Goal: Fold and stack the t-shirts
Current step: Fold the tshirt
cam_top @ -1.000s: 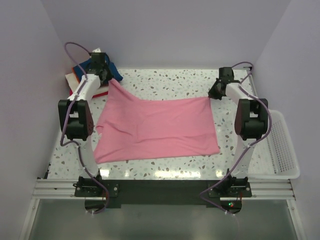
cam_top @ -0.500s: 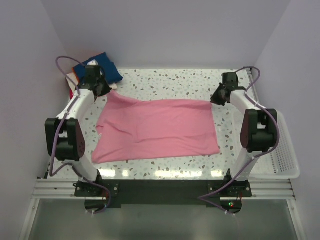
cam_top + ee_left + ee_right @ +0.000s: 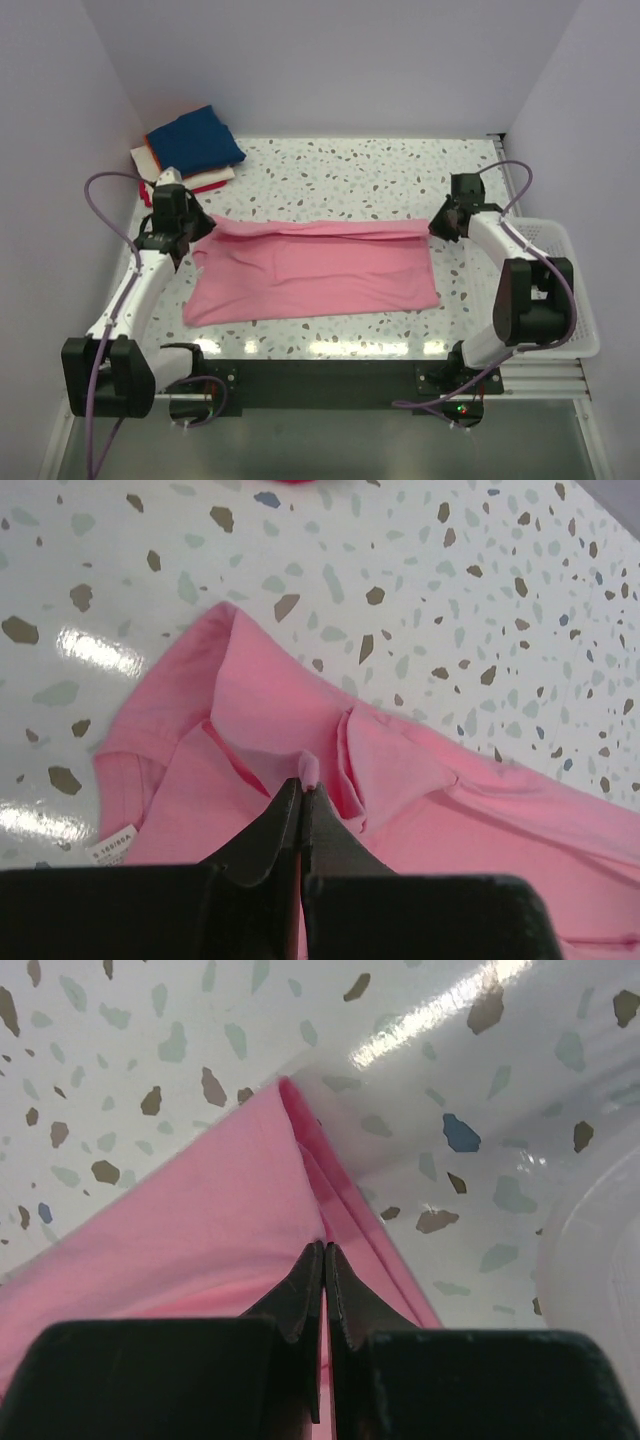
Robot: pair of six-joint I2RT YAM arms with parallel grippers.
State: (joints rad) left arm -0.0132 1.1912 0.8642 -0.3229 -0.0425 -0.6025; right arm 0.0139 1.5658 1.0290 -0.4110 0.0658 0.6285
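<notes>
The pink t-shirt (image 3: 315, 268) lies across the middle of the table, its far edge doubled toward the front. My left gripper (image 3: 192, 228) is shut on the shirt's far left corner; in the left wrist view a small nub of pink cloth (image 3: 310, 769) pokes out between the tips of the left gripper (image 3: 301, 785). My right gripper (image 3: 437, 224) is shut on the far right corner, and the right wrist view shows the folded edge (image 3: 330, 1195) running into the right gripper (image 3: 325, 1250). A stack of folded t-shirts (image 3: 195, 142), navy on top, sits at the far left corner.
A white mesh basket (image 3: 565, 290) stands off the table's right edge, close to the right arm. The walls close in on both sides. Speckled tabletop (image 3: 340, 170) shows between the pink shirt and the back wall.
Both grippers have drawn the shirt's far edge toward the front, laying it over the rest. The left arm has swung down from beside the folded stack, which now shows in full.
</notes>
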